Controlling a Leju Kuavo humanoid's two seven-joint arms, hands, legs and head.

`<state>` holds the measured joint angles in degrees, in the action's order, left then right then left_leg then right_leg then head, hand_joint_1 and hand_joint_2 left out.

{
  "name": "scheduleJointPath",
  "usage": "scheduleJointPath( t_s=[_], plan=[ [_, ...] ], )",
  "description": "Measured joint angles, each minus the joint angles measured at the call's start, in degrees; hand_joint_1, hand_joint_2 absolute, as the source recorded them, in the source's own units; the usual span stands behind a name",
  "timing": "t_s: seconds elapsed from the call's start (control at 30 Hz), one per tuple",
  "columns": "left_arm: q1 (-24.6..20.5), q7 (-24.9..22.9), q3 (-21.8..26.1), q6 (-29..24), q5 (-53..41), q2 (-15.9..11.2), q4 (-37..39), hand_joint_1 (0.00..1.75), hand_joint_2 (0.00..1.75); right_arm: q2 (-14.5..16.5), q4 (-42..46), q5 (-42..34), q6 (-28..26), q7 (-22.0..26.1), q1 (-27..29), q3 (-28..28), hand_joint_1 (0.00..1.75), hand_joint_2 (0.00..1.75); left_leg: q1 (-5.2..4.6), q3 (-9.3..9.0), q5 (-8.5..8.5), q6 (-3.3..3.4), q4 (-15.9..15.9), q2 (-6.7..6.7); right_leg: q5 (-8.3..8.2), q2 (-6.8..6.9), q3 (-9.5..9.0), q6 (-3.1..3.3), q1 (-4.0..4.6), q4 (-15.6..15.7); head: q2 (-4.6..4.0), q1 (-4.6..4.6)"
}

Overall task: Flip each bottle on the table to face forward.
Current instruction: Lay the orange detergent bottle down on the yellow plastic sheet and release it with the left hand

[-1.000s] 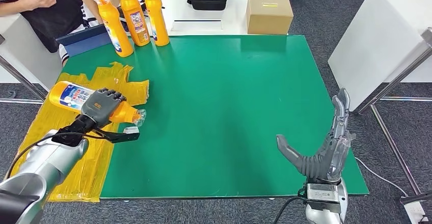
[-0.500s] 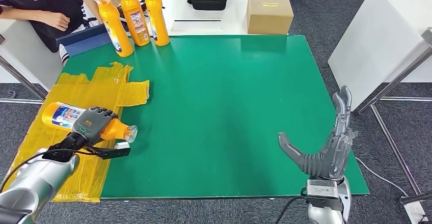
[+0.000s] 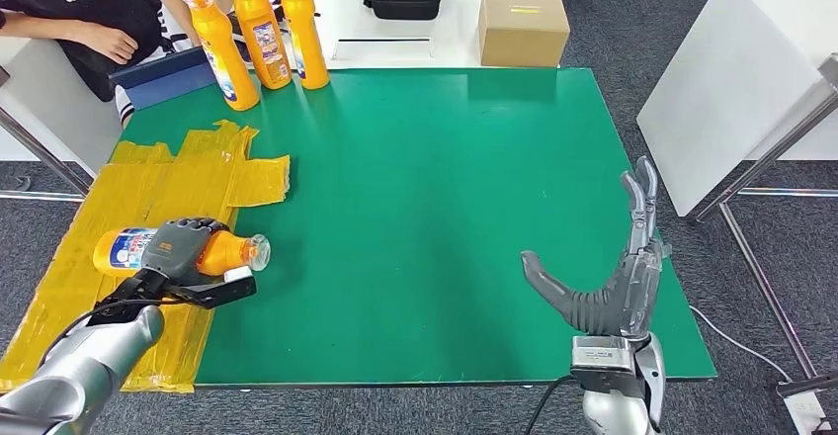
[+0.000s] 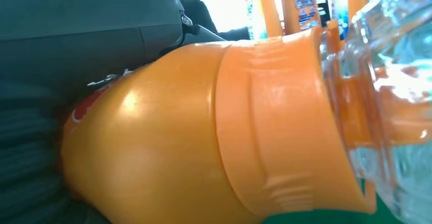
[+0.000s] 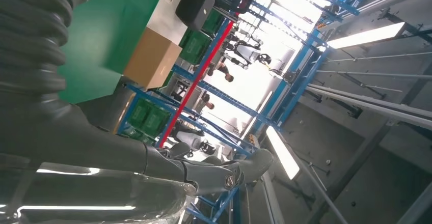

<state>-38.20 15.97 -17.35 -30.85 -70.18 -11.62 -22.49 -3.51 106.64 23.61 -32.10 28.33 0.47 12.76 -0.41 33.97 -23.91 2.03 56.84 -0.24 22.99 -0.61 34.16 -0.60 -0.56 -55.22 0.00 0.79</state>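
Left hand (image 3: pixel 178 248) grips lying bottle (image 3: pixel 128 250) near its neck; right hand (image 3: pixel 608 282) spread. Risk: smooth shoulder slips during rotation.

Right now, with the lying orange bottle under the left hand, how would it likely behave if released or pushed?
The lying bottle looks round-bodied and on its side, so it would probably roll. Its glossy plastic may slip under the left hand. It seems rigid, not floppy.

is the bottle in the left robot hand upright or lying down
Lying down. The bottle lies on its side in the left robot hand, over the yellow sheet, clear cap towards the green mat.
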Motion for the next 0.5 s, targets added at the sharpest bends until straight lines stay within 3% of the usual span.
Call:
scheduleJointPath(
  t_s=[0.5],
  plan=[
    [0.3, 4.0, 3.5, -1.5, 6.0, 2.5, -1.0, 1.75, 1.75, 0.6, -2.7, -1.9, 0.3, -0.2, -1.2, 0.0, 0.00, 1.75, -0.01, -0.04, 0.00, 0.00, 0.0, -0.03, 0.00, 0.03, -0.03, 0.00, 0.00, 0.0, 0.00, 0.00]
  ],
)
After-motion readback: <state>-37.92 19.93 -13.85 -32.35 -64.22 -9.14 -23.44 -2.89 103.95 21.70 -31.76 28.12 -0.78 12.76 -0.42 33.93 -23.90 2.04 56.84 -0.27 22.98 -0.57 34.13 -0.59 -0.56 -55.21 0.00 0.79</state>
